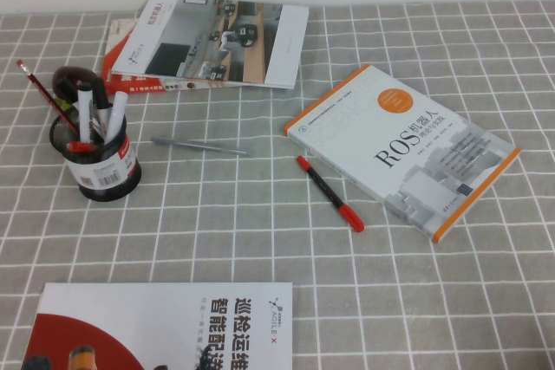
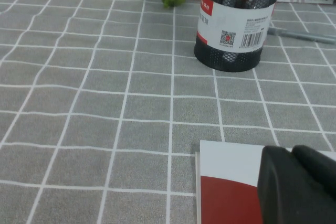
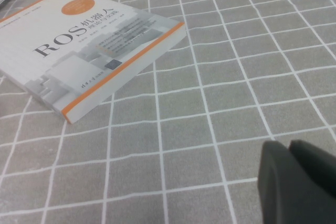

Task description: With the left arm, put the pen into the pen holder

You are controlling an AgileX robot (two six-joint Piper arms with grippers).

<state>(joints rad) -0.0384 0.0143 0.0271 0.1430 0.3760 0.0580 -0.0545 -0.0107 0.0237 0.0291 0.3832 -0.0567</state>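
The black mesh pen holder [image 1: 100, 160] with its barcode label stands at the left of the table, also seen in the left wrist view [image 2: 239, 30]. A white-barrelled pen [image 1: 85, 114] stands upright inside it among other pens. My left gripper [image 2: 291, 153] is shut and empty, low over the red-and-white booklet [image 2: 231, 182] at the table's front left, well short of the holder. My right gripper [image 3: 289, 146] is shut over bare tablecloth, near the ROS book [image 3: 79, 51].
A dark mangosteen [image 1: 74, 82] sits just behind the holder. A thin grey pen [image 1: 199, 146] and a slim black pen with red ends [image 1: 329, 193] lie mid-table. The ROS book [image 1: 403, 149] lies right, magazines [image 1: 217, 41] at the back.
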